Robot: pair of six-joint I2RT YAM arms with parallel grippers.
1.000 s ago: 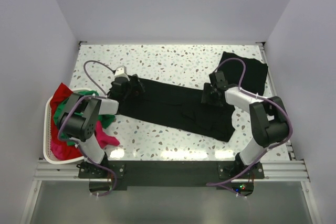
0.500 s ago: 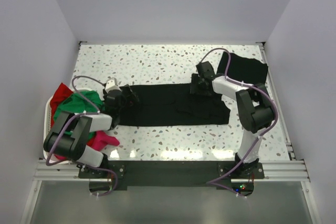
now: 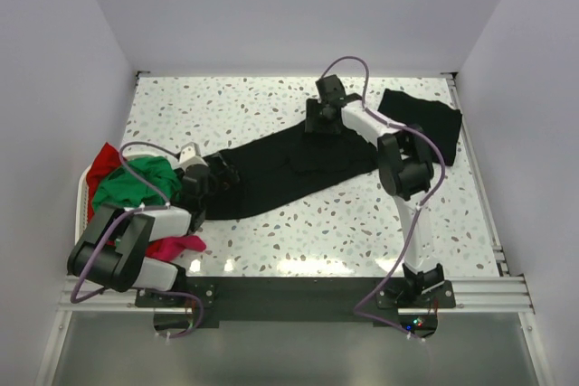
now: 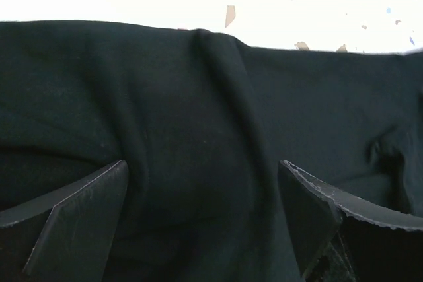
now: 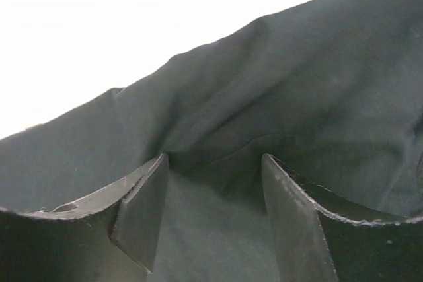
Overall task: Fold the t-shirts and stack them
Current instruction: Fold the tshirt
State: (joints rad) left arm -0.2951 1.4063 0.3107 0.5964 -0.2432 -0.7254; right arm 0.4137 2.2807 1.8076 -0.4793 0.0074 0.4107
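Right hand (image 5: 215, 163) around black t-shirt (image 5: 297, 84) fold

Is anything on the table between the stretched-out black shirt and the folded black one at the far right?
Nothing visible on the table. Between the black t-shirt and the folded shirt, only the right arm's white link crosses above.

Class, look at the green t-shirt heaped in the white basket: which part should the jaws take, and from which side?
Pinch the raised, bunched crown of the green t-shirt from straight above. It lies uppermost on the heap, its folds stand up, and the basket rim likely blocks a low sideways approach.
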